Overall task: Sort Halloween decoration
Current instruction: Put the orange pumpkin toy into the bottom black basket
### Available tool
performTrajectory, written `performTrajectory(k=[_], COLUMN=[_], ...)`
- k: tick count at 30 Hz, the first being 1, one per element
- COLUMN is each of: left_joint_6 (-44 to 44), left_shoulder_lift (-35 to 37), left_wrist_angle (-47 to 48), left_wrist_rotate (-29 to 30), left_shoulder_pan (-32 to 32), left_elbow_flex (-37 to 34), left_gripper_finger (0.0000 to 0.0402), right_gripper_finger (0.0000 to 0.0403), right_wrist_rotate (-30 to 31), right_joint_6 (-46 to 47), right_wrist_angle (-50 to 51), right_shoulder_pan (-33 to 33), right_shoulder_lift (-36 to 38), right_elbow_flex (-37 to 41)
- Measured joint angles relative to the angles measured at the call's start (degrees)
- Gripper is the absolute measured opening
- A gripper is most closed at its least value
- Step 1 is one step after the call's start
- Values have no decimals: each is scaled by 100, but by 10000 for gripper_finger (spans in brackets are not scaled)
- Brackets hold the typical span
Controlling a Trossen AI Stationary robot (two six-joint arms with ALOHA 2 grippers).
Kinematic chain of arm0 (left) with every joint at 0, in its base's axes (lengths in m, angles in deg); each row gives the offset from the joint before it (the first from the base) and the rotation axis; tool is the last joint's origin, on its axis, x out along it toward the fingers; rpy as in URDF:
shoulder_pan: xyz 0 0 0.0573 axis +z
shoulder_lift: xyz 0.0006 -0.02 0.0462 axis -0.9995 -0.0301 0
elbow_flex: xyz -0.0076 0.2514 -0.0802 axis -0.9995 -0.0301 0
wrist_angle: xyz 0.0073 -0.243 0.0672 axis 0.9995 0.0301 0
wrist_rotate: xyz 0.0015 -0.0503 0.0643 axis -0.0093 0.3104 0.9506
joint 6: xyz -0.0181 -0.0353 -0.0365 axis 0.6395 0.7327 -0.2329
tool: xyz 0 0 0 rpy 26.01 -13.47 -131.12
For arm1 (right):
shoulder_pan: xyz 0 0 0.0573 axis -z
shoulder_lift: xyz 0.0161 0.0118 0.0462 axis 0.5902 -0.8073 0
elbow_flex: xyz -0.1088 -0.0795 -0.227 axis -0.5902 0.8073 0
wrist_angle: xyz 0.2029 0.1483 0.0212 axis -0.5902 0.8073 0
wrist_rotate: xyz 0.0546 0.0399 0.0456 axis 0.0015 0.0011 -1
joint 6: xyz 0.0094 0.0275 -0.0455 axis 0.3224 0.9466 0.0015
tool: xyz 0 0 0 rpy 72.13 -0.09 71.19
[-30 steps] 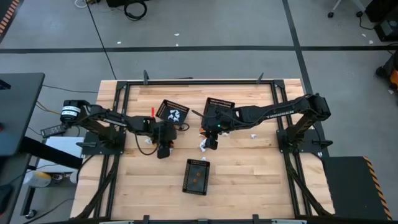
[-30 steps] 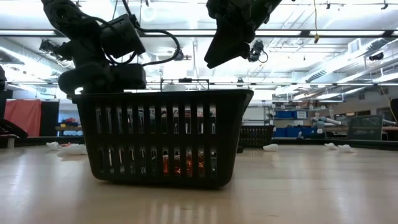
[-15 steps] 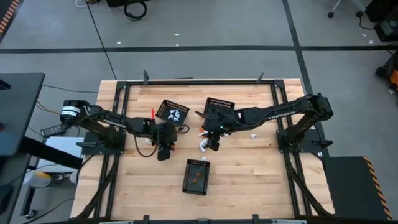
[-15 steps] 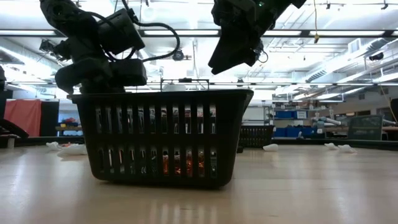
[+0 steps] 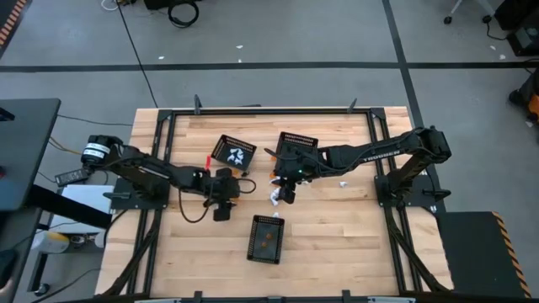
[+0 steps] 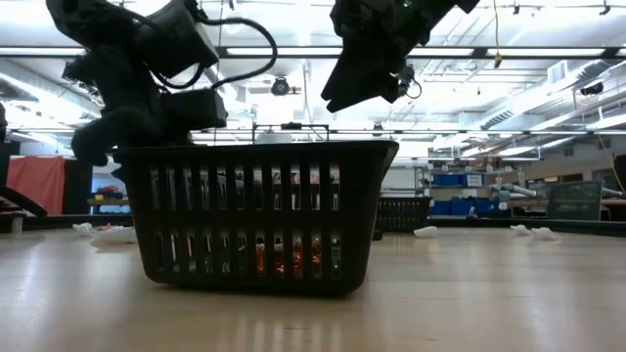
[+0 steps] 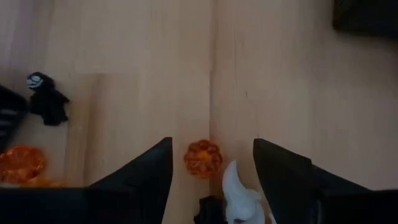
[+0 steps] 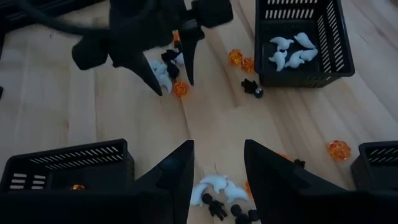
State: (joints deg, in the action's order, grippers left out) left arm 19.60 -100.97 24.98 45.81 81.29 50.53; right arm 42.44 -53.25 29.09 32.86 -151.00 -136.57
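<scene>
**Both arms over the scattered trinkets**

From above, my left gripper (image 5: 221, 204) reaches in from nine o'clock, my right gripper (image 5: 285, 192) from three o'clock, both mid-table between the three baskets (image 5: 266, 239).

At table height, both are beyond the near basket (image 6: 256, 215).

Past my left wrist, my fingers (image 7: 144, 174) stand wide, holding nothing, astride an orange pumpkin (image 7: 203, 158) and a white ghost (image 7: 239, 196).

Past my right wrist, my fingers (image 8: 173, 173) are parted and empty above white ghosts (image 8: 214, 185); more ghosts (image 8: 289, 50) fill one basket.
</scene>
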Motion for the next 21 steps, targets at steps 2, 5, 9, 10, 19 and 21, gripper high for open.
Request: performTrajectory(k=[2, 5, 9, 10, 19, 21], left_joint_6=[30, 126, 305, 330, 231, 202], left_shoulder_lift=[-151, -462, -666, -681, -702, -700], left_wrist_angle=[11, -198, -243, -259, -258, -264], left_wrist_rotate=[-25, -255, -235, -235, -289, -306], left_shoulder_pan=[15, 42, 44, 44, 44, 44], left_elbow_flex=[0, 12, 40, 39, 37, 34], left_gripper_finger=[228, 215, 190, 182, 108, 105], right_gripper_finger=[146, 146, 146, 146, 146, 146], right_wrist_rotate=[0, 0, 0, 0, 35, 35], right_joint_6=[2, 10, 66, 66, 93, 109], right_wrist_angle=[-70, -119, -122, -119, -119, -118], right_shoulder_pan=[0, 0, -25, -39, -128, -133], right_shoulder_lift=[0, 0, 0, 0, 0, -1], right_elbow_flex=[0, 0, 0, 0, 0, 0])
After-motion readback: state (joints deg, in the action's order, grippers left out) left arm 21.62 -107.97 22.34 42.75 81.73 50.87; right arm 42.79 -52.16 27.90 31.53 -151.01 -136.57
